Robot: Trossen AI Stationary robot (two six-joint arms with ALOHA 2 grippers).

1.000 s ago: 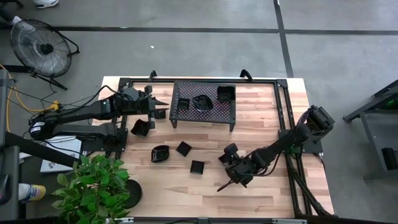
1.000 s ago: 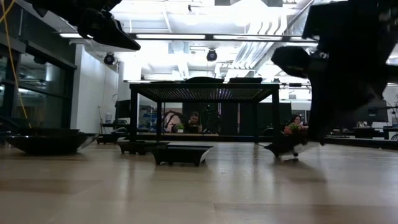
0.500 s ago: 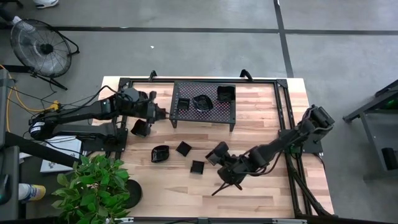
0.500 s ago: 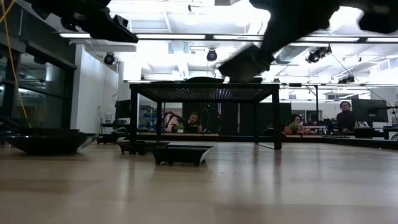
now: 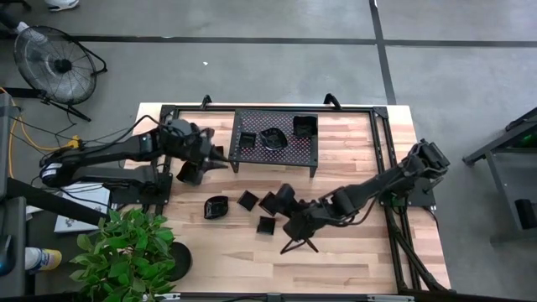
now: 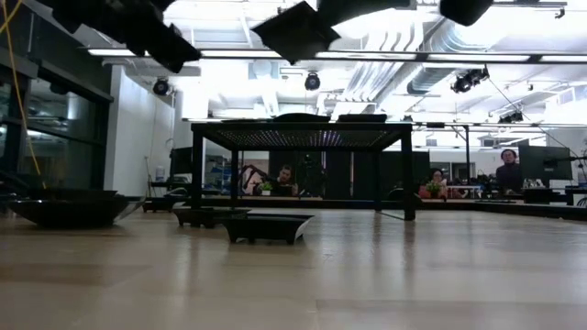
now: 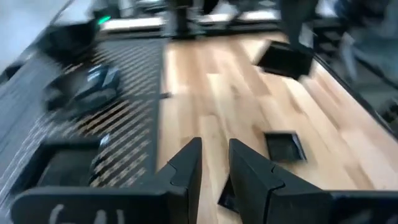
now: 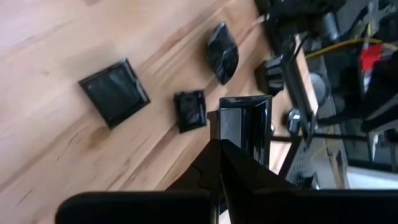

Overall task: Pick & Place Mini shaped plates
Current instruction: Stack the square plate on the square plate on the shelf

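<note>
Glossy black square plate (image 8: 244, 127) pinched in right tool (image 8: 219, 144).

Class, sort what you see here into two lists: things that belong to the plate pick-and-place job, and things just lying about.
Job:
- mini shaped plates
- mesh rack holding three of them
- right gripper, shut on a square plate
- left gripper

Lying about:
- potted plant
- floor fan

A light wooden tabletop (image 5: 352, 260) carries a black mesh rack (image 5: 275, 143) on legs near its far edge and five small black plates on the bare wood: two beside the rack's left end (image 5: 190, 173), a rounded one (image 5: 216, 206), two square ones (image 5: 247, 200) (image 5: 266, 225)
</note>
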